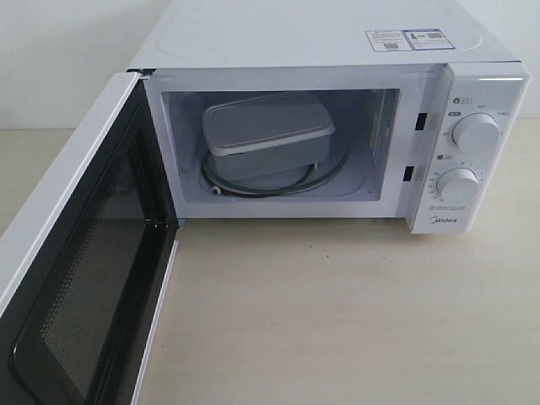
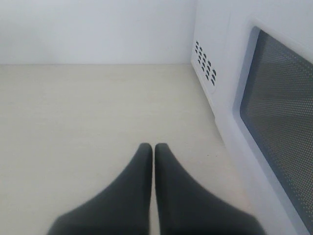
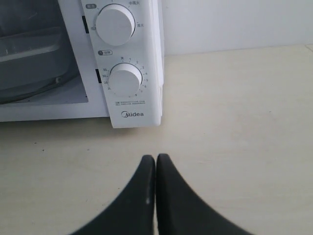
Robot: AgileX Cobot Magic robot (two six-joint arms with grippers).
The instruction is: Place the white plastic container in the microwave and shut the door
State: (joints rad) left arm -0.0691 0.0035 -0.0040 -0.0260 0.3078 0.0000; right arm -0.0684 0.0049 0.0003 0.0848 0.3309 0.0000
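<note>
Door comes first: it is swung wide toward the near left, and its black inner frame and mesh window face right across the table. Behind it the microwave stands with its cavity in plain view. The container is already inside, lidded, with its long axis running left to right, a little skewed and, as far as I can tell, slightly tilted. So the first half of the job looks done to me, and only the closing is left.

My left claw is closed on nothing, tips pressed together, over the table on the outer side of the door. The door's outer face lies just to its right and runs from far to near, with the hinge at the far end. My right claw is likewise closed and empty. It sits on the near side of the dials at the microwave's right end, well apart from the door. I judge the left arm to be the nearer one: a rightward push on that outer face, close to the free near edge, should swing the door shut.
</note>
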